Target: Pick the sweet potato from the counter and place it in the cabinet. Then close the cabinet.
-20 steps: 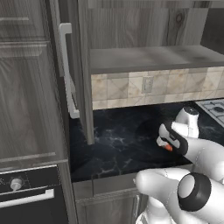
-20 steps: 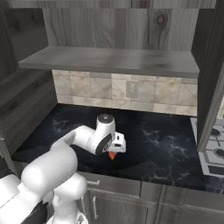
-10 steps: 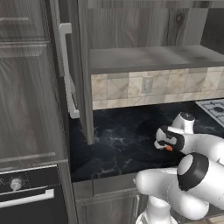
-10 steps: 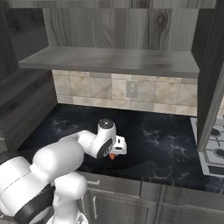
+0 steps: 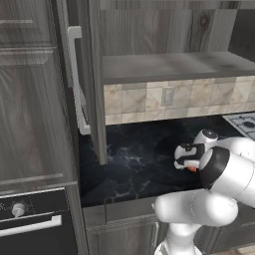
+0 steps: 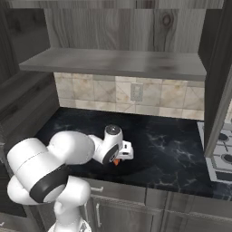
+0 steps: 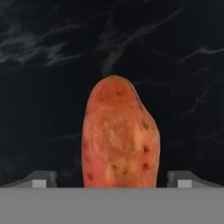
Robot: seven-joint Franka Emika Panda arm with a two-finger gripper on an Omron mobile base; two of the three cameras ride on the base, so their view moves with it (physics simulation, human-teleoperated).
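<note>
On the left of the scene, the open panelled door of the dark grey-brown wood-grain wall cabinet [image 5: 94, 84], with its long silver bar handle [image 5: 77, 79], is seen standing out over the black marble-look counter [image 5: 134, 154]. A clipped door edge is judged a risk once the load is lifted toward the grey shelf [image 6: 118, 63], should the arm swing wide.

Toward the middle, the two-finger gripper [image 7: 112, 178] is lowered over the counter with its jaws spread wide and nothing held. One small light grey fingertip [image 7: 41, 178] is seen on each side of the small orange-red oval sweet potato [image 7: 119, 140], apart from its skin. If the jaws are closed too high on the rounded, tapering body, it could be squeezed out and rolled away across the smooth slab. An off-centre closing could also push it sideways before both pads meet it.

The sweet potato is lying on the counter, lengthwise away from the hand, directly beneath the gripper. Its skin is mottled orange-red with paler patches and small dark pits, and it narrows to a blunt far tip. In the right base view only a sliver of orange [image 6: 116, 161] is shown under the wrist.
</note>
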